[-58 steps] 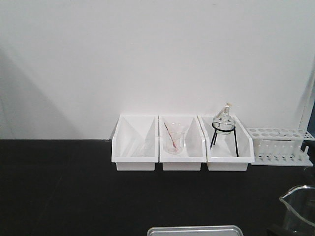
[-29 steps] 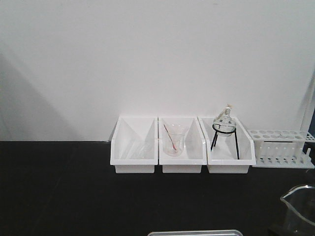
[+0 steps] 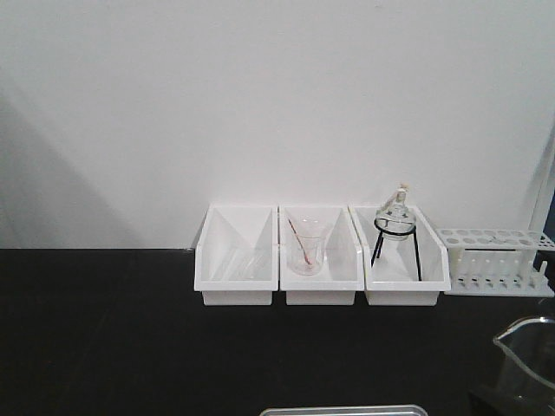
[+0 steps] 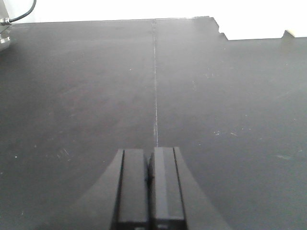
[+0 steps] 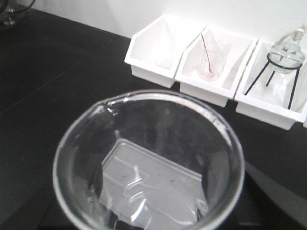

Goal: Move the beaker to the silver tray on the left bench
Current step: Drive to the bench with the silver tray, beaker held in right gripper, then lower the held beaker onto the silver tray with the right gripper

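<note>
Beaker [image 5: 148,163] fills the right wrist view, so we judge the right pincer [image 5: 254,191] is clamped on its wall, though its fingers barely show. It sits toward the counter's [image 4: 216,96] near right corner, beside the silver tray [image 3: 345,410] at the near edge and not yet set on it. The tray shows through its base. Our left pincer [image 4: 149,165] is closed on nothing, low over the counter, probably parked out of the way. White bins [image 3: 238,295] line the back edge.

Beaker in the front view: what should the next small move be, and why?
Probably carry the beaker a little to the left before lowering it: in the front view it is to the right of the silver tray, not over it.
</note>
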Robot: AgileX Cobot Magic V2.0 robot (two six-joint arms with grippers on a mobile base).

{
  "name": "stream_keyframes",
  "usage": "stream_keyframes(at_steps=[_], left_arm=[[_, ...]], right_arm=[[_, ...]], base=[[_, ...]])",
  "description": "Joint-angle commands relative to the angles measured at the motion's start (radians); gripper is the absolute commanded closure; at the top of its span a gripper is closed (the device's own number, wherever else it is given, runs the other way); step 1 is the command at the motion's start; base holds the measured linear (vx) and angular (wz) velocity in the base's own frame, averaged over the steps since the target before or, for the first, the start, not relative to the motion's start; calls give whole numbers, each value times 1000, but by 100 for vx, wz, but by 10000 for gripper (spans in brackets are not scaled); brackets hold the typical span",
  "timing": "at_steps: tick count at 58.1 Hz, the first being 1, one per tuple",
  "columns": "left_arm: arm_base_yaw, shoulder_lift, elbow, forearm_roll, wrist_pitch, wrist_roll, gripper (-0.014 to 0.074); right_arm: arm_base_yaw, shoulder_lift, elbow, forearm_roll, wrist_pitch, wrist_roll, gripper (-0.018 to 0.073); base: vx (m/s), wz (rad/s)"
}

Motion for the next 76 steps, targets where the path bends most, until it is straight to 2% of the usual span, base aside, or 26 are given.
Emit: stream_keyframes(at_steps=[1,10,14,17,23,25,28,31,34,41,47,58,66,76], left_arm=[[-6,-16,28,-2,-78,-2,595],[-6,-16,28,-2,-78,-2,595],[-6,-16,28,-2,-78,-2,595],[-6,-16,28,-2,-78,-2,595],[-6,-16,28,-2,-78,-2,595],[-6,-16,28,-2,-78,-2,595],[-6,-16,28,-2,-78,-2,595],[-6,-16,28,-2,-78,-2,595],[-6,-16,28,-2,-78,-2,595],[-6,-16,28,-2,-78,-2,595],[-6,-16,28,-2,-78,-2,595],[-6,-16,28,-2,-78,-2,595],[-6,-16,28,-2,-78,-2,595],[-6,-16,28,-2,-78,-2,595]], right_arm=[[-7,2,-30,-23,-138,-7,567],[-7,63,-22,-70,-148,-7,567],[-7,94,21,-86,-233,-5,565],[-7,108,81,-83,-349,0,564],[-7,146,255,-62,-696,0,564],[-7,171,327,-56,-849,-1,563],[-7,215,393,-38,-990,-5,562],[-7,279,467,27,-1149,-23,563],[-7,344,498,95,-1227,-52,563],[-7,523,505,330,-1387,-182,563],[-7,689,464,434,-1454,-253,563],[-7,948,321,375,-1470,-274,563],[-7,1066,246,386,-1494,-274,563],[-52,1174,232,389,-1561,-274,563]], base=[[0,0],[0,0],[0,0],[0,0],[0,0],[0,0],[0,0],[0,0],[0,0],[0,0],[0,0],[0,0],[0,0],[0,0]])
